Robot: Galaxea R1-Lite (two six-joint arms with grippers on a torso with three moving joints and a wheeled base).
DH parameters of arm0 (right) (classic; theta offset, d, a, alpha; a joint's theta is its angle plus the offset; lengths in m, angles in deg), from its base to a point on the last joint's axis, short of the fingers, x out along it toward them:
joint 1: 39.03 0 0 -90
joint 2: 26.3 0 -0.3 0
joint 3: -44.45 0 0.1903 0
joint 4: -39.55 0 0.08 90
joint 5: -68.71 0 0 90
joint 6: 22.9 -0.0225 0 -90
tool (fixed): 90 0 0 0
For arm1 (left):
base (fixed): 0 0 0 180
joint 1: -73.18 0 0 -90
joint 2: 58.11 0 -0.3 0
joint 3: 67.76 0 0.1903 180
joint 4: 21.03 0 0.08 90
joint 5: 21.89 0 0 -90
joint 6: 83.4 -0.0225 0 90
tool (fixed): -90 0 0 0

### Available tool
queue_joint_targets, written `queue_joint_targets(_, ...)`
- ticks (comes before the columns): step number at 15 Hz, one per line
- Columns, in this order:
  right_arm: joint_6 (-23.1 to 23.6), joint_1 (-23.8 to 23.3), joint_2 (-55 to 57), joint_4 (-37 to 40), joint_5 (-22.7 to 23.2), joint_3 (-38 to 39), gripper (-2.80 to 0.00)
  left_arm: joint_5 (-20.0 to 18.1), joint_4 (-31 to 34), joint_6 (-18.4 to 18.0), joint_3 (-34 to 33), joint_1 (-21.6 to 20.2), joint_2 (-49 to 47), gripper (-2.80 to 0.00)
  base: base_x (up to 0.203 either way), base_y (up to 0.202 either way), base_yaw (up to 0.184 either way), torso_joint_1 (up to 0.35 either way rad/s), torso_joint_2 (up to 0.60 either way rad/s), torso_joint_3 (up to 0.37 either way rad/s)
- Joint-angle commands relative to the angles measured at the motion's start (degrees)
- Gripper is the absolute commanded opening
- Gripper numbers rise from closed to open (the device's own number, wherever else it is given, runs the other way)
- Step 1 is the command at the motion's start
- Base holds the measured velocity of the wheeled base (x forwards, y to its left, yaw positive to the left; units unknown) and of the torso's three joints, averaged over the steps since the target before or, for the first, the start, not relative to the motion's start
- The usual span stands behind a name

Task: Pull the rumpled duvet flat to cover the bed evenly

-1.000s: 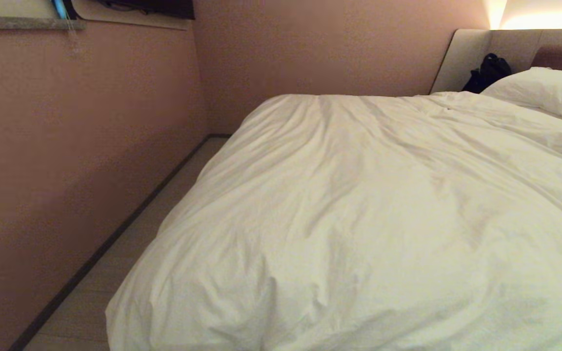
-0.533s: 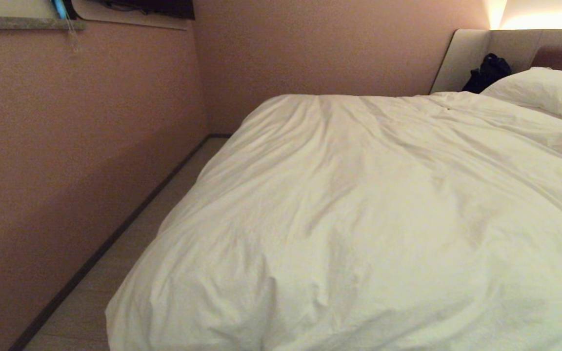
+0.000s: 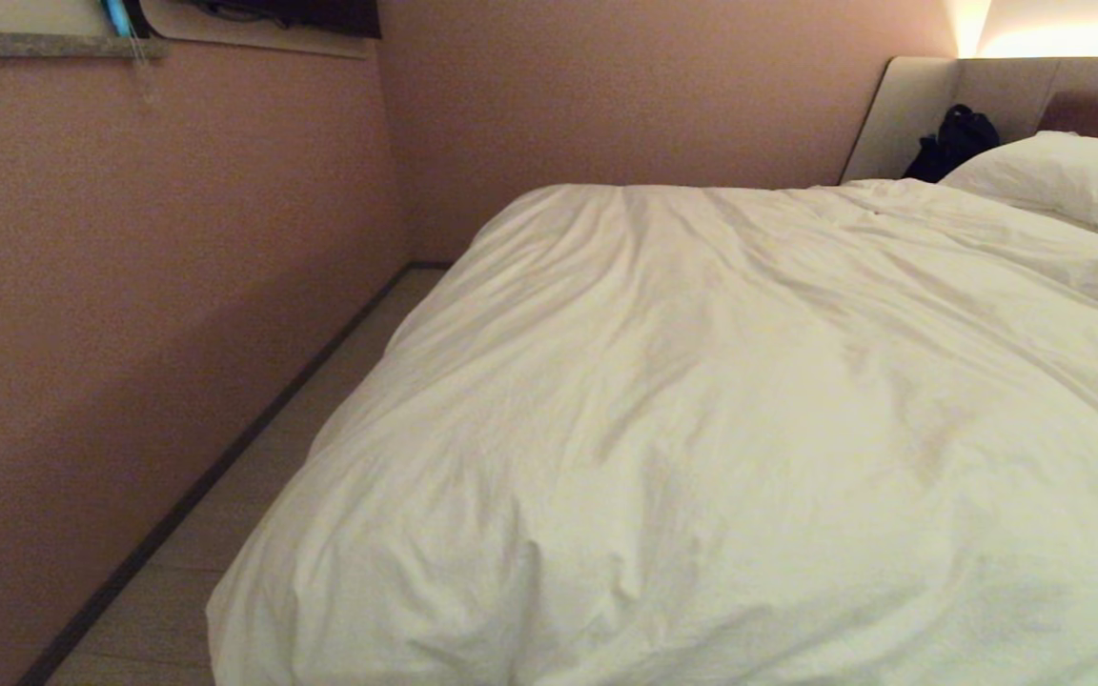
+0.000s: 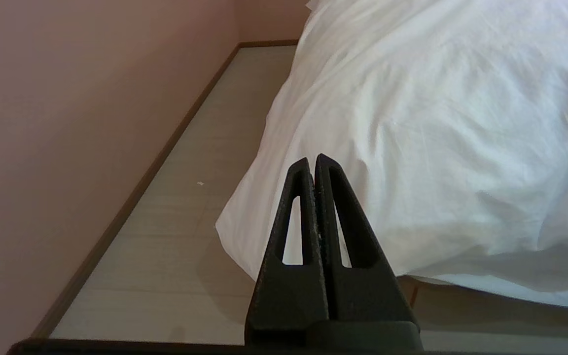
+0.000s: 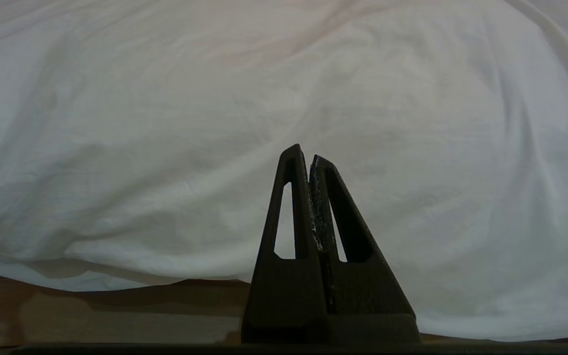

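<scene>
The white creased duvet point(image 3: 721, 410) lies spread over the bed and fills most of the head view, hanging over the foot edge and the left side. Its near left corner point(image 4: 234, 231) droops toward the floor. The padded headboard point(image 3: 911, 105) of the bed rises at the far right. Neither arm shows in the head view. My left gripper point(image 4: 312, 160) is shut and empty, held in front of the hanging duvet corner, apart from it. My right gripper point(image 5: 303, 153) is shut and empty too, facing the duvet's point(image 5: 284, 98) foot edge.
A pink wall point(image 3: 130, 286) runs along the left, with a narrow strip of pale floor point(image 3: 254, 467) between it and the bed. A white pillow point(image 3: 1064, 181) and a black bag point(image 3: 954, 138) sit by the headboard. The brown base plinth point(image 5: 91, 305) shows under the duvet edge.
</scene>
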Motion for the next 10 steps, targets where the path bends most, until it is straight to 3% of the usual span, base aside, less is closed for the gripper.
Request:
queue_joint_targets(1,0.04,0.08,-0.02,-0.03,-0.02,-0.05,-2.80,-0.03,0.04,0.01,-0.12,0.00,-0.04,-2.80,0.000,0.000,0.000,0.000,0.00,0.000)
queue_joint_targets(10,0.04,0.04,-0.02,-0.03,-0.02,-0.02,-2.80,-0.03,0.04,0.45,-0.12,0.00,-0.04,-2.80,0.000,0.000,0.000,0.000,0.00,0.000)
